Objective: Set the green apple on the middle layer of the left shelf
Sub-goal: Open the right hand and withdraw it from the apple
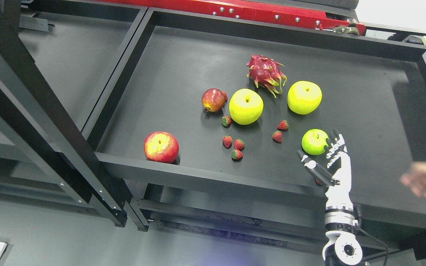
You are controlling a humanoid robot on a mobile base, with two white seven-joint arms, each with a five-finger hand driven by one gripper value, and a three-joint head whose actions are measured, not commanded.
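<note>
Head view: your right hand (322, 159) is spread open, holding nothing, its fingers just beside the one green apple (314, 142) on the shelf (183, 59). Count two yellow apples (246, 106), one red apple (161, 146), at least seven strawberries (227, 141).

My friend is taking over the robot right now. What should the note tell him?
Right hand: open, fingers spread, just beside the green apple, not holding it.
Left hand: out of view.
Green apple: on the black tray, near its front right, next to strawberries and two yellow apples.
A person's hand blurs in at the right edge; watch it.
Done: hand brought to the apple.
Left: grasp it, lift it, carry it to the left shelf, set it on the middle layer.
</note>
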